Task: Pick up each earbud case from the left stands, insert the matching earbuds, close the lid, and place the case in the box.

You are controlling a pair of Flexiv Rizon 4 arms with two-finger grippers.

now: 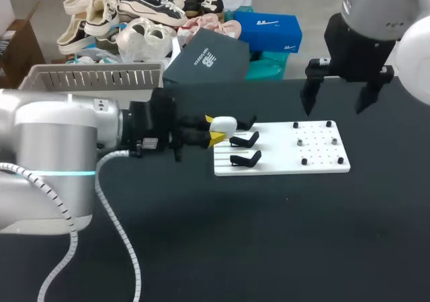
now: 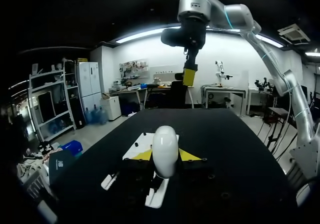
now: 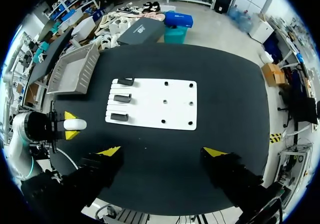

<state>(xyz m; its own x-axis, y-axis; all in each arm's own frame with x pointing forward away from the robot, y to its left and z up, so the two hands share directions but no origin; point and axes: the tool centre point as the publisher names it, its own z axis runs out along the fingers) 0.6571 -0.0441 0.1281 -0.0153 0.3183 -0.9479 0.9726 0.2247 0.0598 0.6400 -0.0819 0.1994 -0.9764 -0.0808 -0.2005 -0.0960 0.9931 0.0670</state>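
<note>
Left claw [image 1: 213, 131] is clamped on the white earbud case [image 1: 224, 123], centre-left of frame, by the stands [image 1: 245, 159]. It grips the sides, likely to leave the lid free. Right claw [image 1: 334, 108] hangs wide open, upper right, above the tabletop [image 1: 269, 235].

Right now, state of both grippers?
Left gripper: shut on the white earbud case.
Right gripper: fingers open, holding nothing.

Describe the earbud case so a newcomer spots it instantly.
Start at the white board mid-table and go to its side with three black stands. Just off that side, the left gripper grips the earbud case: the only smooth white oval, flanked by yellow fingertips.
</note>
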